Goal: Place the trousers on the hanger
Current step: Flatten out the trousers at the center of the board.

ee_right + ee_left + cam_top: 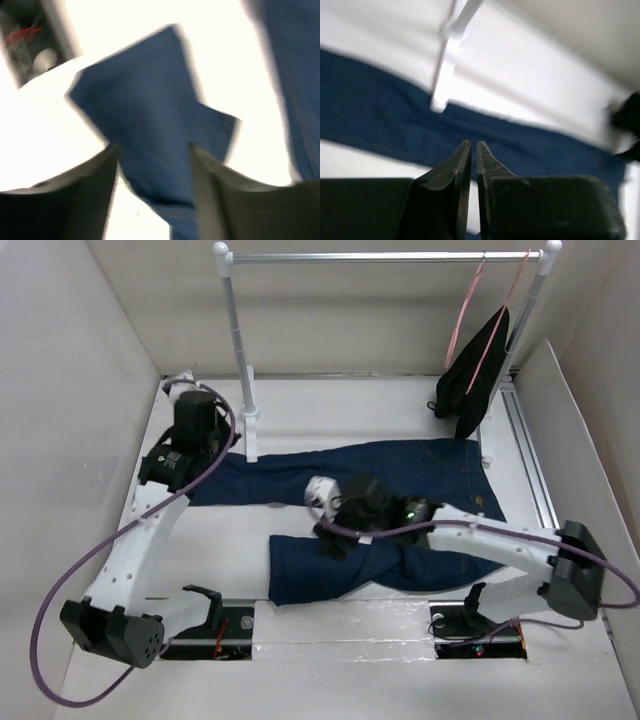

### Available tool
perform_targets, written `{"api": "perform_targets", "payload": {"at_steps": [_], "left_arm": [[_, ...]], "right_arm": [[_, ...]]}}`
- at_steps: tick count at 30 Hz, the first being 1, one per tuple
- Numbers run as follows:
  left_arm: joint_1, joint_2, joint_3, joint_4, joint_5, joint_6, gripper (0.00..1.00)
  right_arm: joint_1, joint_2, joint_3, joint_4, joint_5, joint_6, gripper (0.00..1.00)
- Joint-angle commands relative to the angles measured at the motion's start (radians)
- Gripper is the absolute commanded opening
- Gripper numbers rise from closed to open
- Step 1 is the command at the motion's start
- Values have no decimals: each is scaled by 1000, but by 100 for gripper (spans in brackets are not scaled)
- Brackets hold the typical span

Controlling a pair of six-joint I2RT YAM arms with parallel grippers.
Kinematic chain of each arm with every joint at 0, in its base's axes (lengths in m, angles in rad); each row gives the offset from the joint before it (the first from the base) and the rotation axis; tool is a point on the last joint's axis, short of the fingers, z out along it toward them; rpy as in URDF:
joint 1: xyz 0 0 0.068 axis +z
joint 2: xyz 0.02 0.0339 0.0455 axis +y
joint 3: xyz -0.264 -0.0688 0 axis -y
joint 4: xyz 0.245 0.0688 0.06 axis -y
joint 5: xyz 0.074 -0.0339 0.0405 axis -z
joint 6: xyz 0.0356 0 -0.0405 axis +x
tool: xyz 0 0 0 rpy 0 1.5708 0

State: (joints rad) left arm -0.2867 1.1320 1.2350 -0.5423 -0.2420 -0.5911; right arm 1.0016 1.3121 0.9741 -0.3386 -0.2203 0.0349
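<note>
The dark blue trousers (400, 470) lie flat on the white table, one leg stretched left and the other folded toward the near edge. The empty pale-pink hanger (463, 315) hangs from the rail at the back right. My left gripper (222, 437) is shut and empty, hovering over the left leg (380, 110); its tips (473, 144) nearly touch. My right gripper (335, 538) is open above the folded leg (150, 90), its jaws (152, 146) spread on either side of the cloth near the hem and holding nothing.
A white clothes rack (240, 350) stands at the back; its left post foot (440, 102) is close beyond my left gripper. A second pink hanger draped with black cloth (480, 365) hangs at the rail's right end. White walls enclose the table.
</note>
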Motion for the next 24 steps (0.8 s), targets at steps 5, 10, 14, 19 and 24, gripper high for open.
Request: {"api": "perform_targets", "payload": {"at_steps": [5,10,14,19,24], "left_arm": [[47,-57,277,10,-17,14,12],[47,-47,290,-15,-29,24,12],[47,-66,262,2,-31,23,12],[47,-57,264,-11,-36,37,12],[47,-71,224,-8,-33,36,12]], "right_arm": [[308,340,311,-32,93,-174,77],[439,527,459,-128,136,-237,81],[439,578,460,-114,275,-208,81],[439,634,465,-119,352,-204,78],[439,664,471,-120,514,-158,24]]}}
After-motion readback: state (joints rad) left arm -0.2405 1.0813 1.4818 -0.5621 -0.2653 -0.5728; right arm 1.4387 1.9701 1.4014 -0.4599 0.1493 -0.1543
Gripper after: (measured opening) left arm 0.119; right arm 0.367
